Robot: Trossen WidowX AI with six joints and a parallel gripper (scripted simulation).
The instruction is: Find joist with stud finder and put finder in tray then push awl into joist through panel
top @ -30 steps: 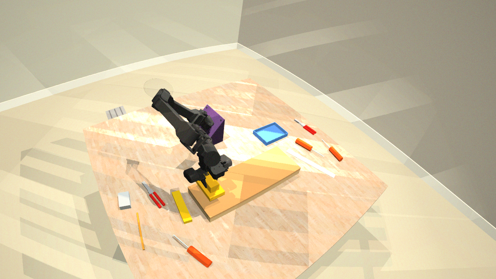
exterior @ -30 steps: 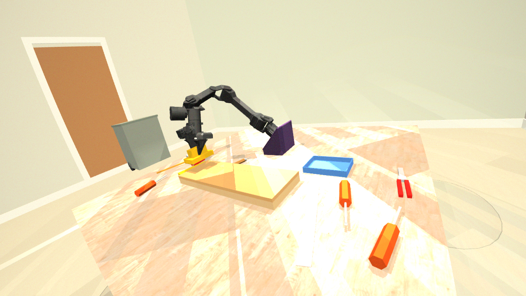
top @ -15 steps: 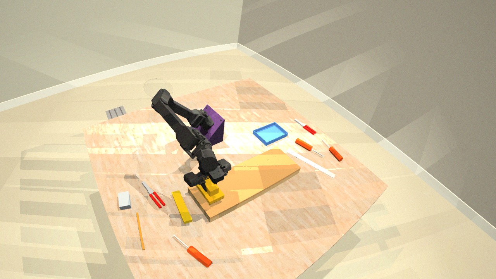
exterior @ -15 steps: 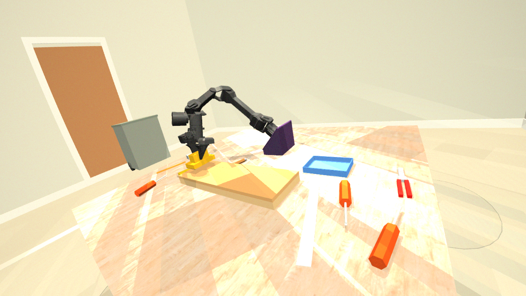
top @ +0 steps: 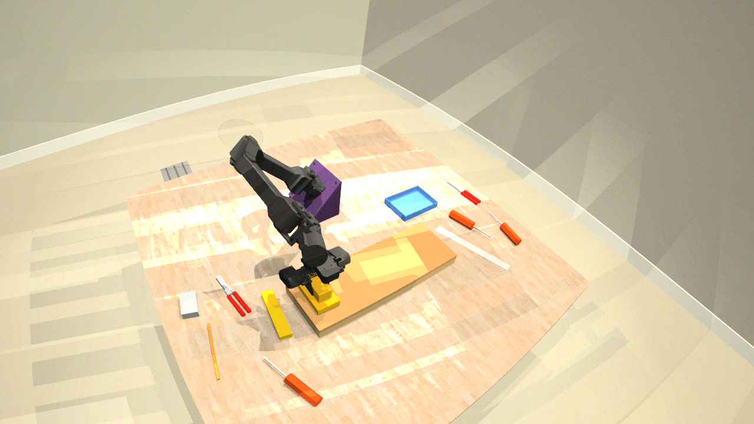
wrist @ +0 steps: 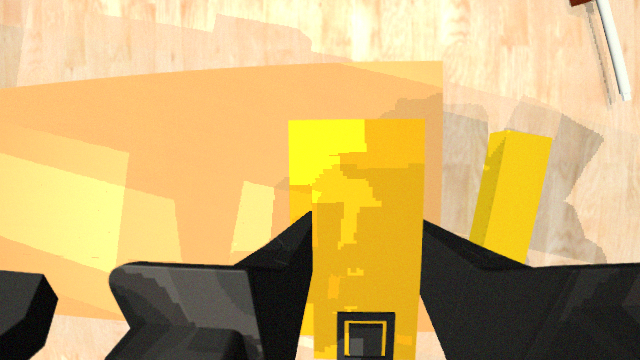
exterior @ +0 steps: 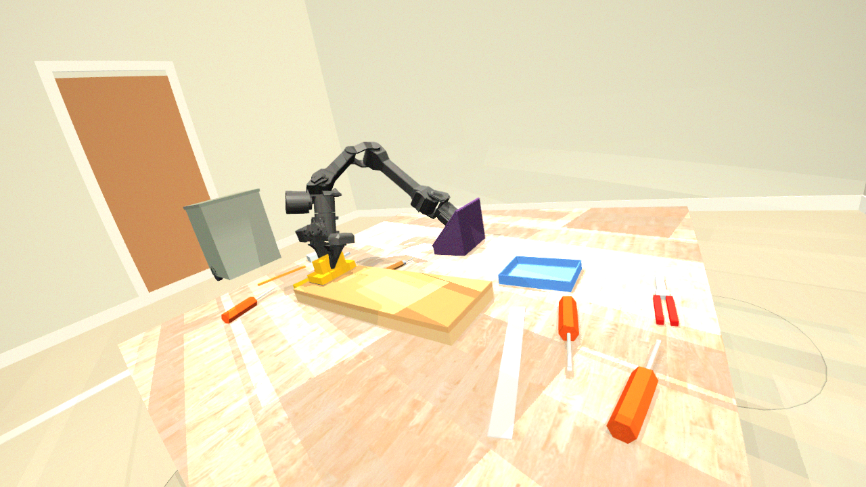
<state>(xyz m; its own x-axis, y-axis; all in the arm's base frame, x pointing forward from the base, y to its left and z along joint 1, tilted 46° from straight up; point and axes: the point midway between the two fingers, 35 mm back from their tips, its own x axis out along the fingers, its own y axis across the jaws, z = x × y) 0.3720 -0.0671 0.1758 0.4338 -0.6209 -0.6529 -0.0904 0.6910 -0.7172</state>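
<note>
My gripper [top: 318, 285] [exterior: 327, 259] [wrist: 356, 219] is shut on the yellow stud finder [top: 326, 301] [exterior: 321, 276] [wrist: 370, 180]. The stud finder is level, on or just above the left end of the orange-tan floor panel [top: 437, 250] [exterior: 421, 299] [wrist: 200, 110] in the top view. Its small square window [wrist: 366, 336] is dark with a yellow outline. The blue tray [top: 404, 217] [exterior: 536, 282] is empty, behind the panel's right end. Three orange-handled tools, one in front [top: 303, 390] and two at the right [top: 462, 219] [top: 509, 232], lie flat; I cannot tell which is the awl. The joist is hidden.
A yellow bar [top: 276, 314] [wrist: 517, 195] lies beside the panel's left end. Red-handled tools [top: 238, 303] [top: 470, 196], a white block [top: 188, 304], a pencil [top: 212, 350] and a white strip [top: 472, 247] lie around. The purple stand [top: 330, 197] [exterior: 463, 233] is behind the panel.
</note>
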